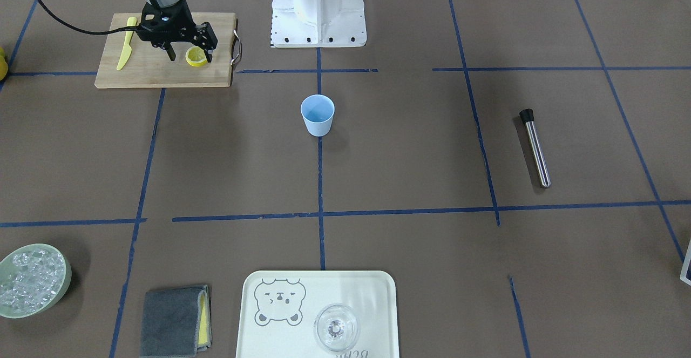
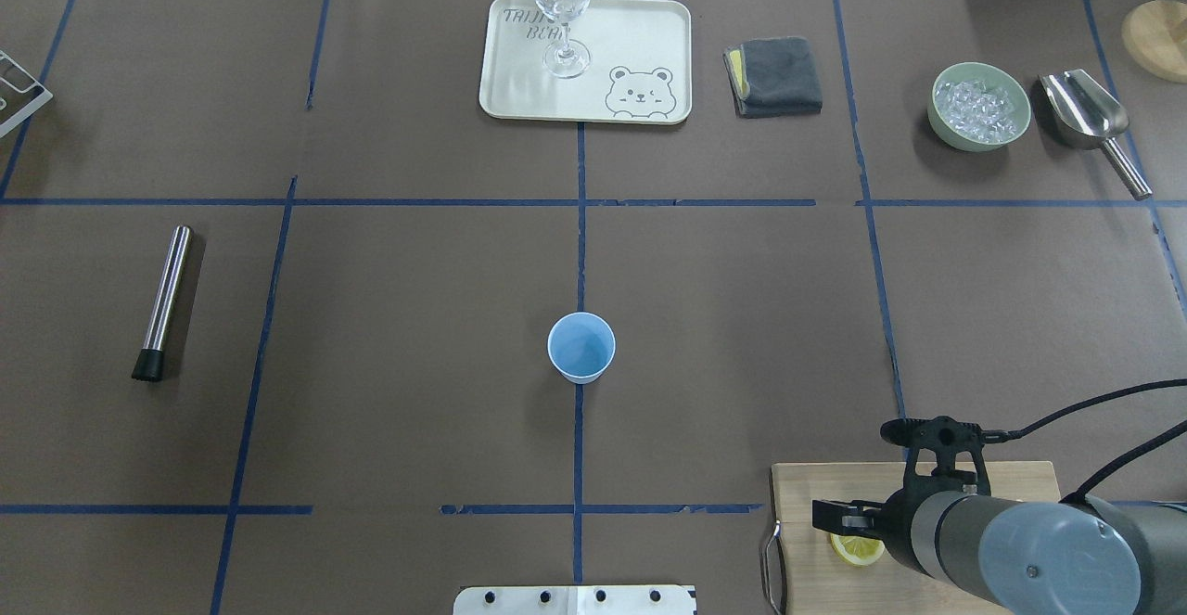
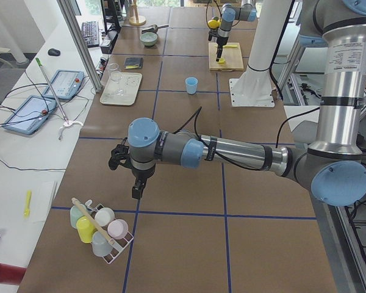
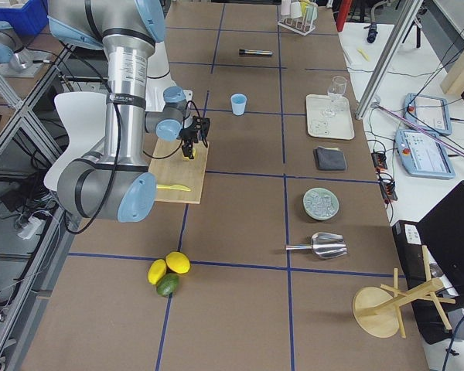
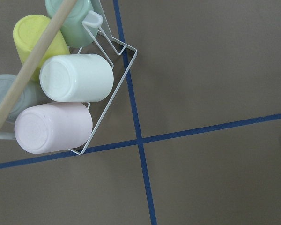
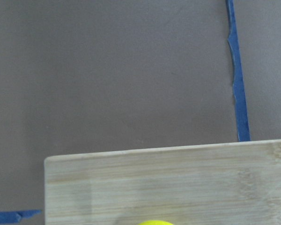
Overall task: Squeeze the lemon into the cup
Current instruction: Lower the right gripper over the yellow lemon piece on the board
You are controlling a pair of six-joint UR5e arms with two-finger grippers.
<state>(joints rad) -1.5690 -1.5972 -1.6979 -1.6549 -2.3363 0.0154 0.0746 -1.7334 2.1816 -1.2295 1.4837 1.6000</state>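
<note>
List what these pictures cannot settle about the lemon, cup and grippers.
- lemon: overhead view, the right arm covers part; right wrist view cuts it off at the bottom edge.
- right gripper: front view, contact with the lemon unclear.
- cup: any liquid inside, too small to tell.

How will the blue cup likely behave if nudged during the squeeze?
The cup looks empty and plastic, so probably light and easy to slide. It narrows toward its base, so a knock near the rim might tip it. Nothing stands beside it on the table to stop it.
</note>
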